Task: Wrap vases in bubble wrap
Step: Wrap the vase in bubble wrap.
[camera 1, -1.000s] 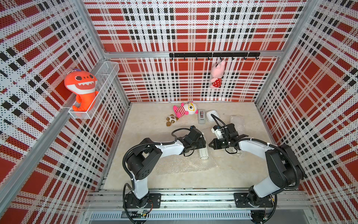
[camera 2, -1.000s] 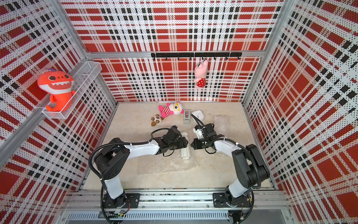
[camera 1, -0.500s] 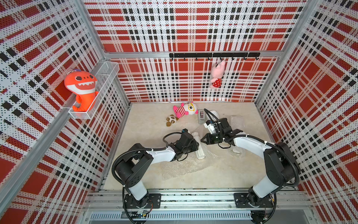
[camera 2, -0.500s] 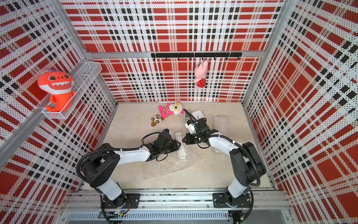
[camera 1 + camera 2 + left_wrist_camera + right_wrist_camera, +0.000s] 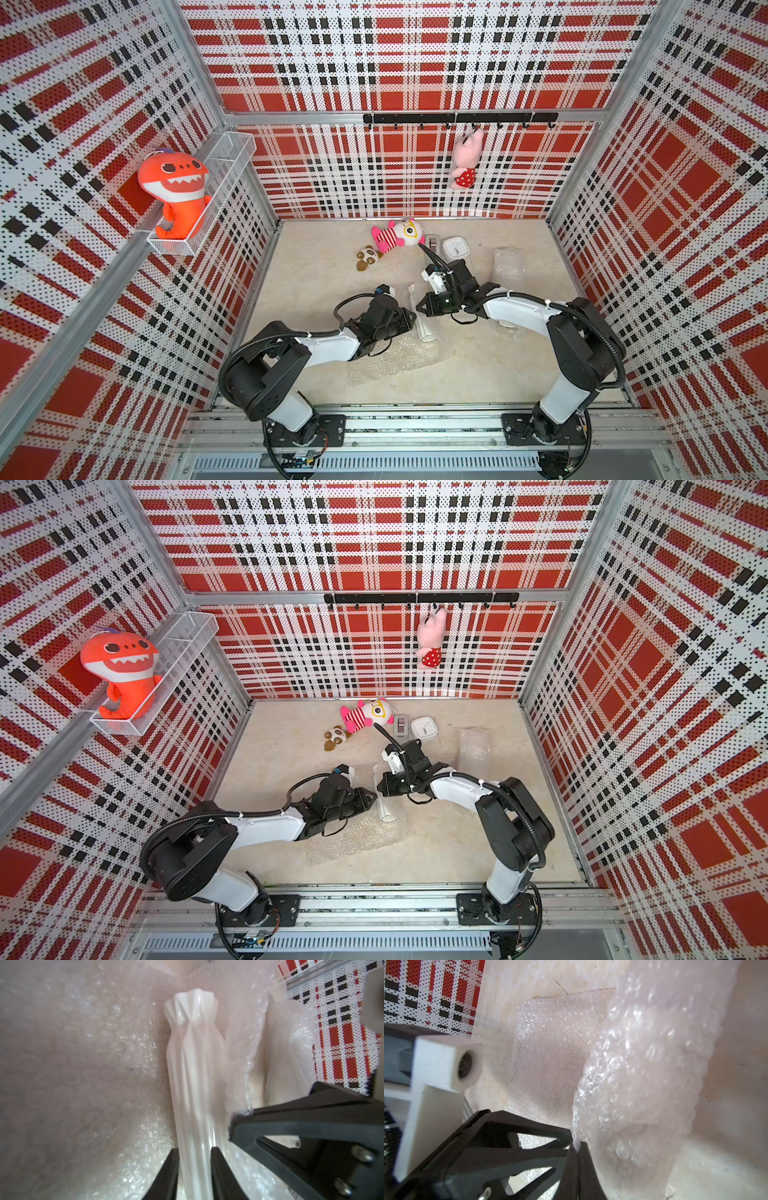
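Vase [image 5: 195, 1084] is now under the left hand [image 5: 194, 1159], narrowed since before; right hand [image 5: 577, 1150] stays clenched on wrap [image 5: 643, 1084].

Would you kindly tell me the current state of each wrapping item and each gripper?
slim white ribbed ceramic vase: lying on its side, not yet covered.
clear bubble wrap sheet: spread under the vase, one edge lifted beside it.
second bubble wrap sheet: lying apart, untouched.
left gripper: part open over the vase.
right gripper: shut on the lifted wrap edge.
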You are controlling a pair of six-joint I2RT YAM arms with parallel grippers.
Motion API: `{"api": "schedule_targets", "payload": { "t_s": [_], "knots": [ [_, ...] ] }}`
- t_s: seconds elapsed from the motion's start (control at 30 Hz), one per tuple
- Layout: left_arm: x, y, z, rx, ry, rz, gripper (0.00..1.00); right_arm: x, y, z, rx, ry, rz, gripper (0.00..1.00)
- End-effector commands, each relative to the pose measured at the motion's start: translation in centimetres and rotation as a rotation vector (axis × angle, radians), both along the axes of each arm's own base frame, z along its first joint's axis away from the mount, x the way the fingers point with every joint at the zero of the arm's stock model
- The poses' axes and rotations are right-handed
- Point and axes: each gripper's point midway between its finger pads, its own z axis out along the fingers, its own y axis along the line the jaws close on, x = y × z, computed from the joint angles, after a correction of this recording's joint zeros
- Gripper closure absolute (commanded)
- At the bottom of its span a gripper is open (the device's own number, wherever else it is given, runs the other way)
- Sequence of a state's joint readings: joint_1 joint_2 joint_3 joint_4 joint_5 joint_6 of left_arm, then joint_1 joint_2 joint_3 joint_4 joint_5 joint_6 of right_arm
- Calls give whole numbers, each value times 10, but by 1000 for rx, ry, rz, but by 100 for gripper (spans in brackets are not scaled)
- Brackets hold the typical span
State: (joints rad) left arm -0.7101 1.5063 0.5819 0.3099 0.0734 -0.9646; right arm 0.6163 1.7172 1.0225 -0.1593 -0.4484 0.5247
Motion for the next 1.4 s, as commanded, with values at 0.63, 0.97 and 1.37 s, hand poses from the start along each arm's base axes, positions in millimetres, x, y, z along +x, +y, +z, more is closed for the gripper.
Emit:
{"api": "schedule_targets", "payload": {
  "t_s": [0.63,0.97,1.37],
  "knots": [
    [63,-12,23,92,-111,-22,42,3,13,2,4,-44,6,100],
    [64,-23,8,104,-79,-40,57,1,15,2,2,-52,10,100],
    [62,-17,1,66,-73,-37,93,-4,13,28,26,-85,13,91]
  ]
}}
